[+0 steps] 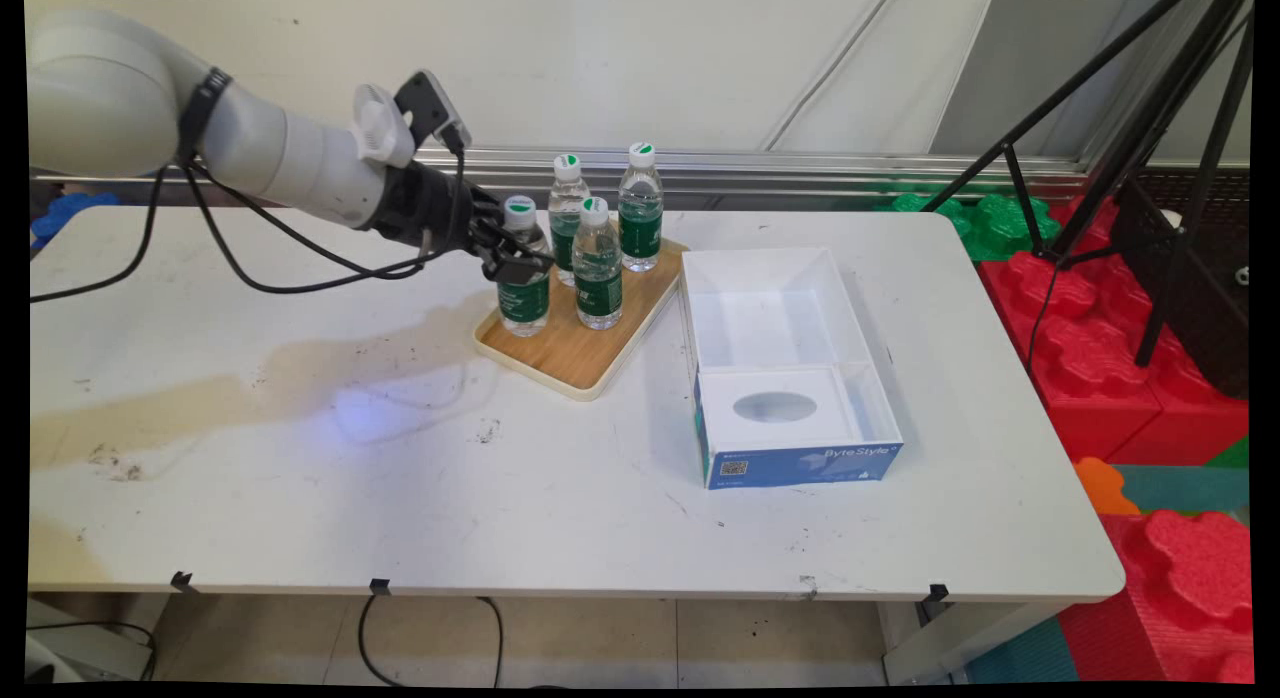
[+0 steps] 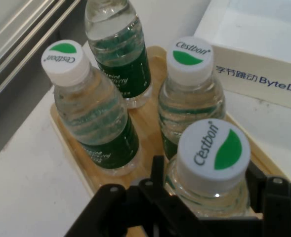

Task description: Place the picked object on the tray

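A: Where's the tool (image 1: 520, 261)?
B: Clamped round the nearest bottle (image 1: 523, 278) on the wooden tray (image 1: 570, 353), at nine o'clock from the white box (image 1: 790, 368).
A: Anything only the hand view gives?
B: "Cestbon" on its cap (image 2: 213, 149); three bottles beyond.

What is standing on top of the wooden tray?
Four water bottles stand on the wooden tray. The gripper sits around the nearest-left bottle, hiding part of its shoulder.

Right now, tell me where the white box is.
The white box lies open on the table, main view right of centre, beside the wooden tray of bottles.
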`<state>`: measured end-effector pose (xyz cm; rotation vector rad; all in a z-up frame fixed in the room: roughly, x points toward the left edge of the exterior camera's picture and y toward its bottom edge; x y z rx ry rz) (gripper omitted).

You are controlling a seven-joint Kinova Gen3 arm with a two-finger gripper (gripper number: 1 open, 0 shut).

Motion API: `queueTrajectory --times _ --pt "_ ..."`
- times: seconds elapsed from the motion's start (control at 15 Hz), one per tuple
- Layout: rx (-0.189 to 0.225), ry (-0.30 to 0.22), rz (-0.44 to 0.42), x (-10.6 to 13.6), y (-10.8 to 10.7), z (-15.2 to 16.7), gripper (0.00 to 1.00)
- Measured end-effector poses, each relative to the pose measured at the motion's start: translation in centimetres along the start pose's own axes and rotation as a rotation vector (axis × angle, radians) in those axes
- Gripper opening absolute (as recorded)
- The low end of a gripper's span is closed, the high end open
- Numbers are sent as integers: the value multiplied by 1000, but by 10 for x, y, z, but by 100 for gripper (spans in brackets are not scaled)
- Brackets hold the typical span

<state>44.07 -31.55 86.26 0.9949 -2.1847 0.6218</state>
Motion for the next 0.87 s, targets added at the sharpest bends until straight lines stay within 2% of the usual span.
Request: queueTrajectory --times 0.6,0.67,0.87 --pt "-34 11 20 -19 -8 32 0" --pt "-37 11 22 -20 -8 33 100" --pt "-42 15 27 -24 -11 35 100"
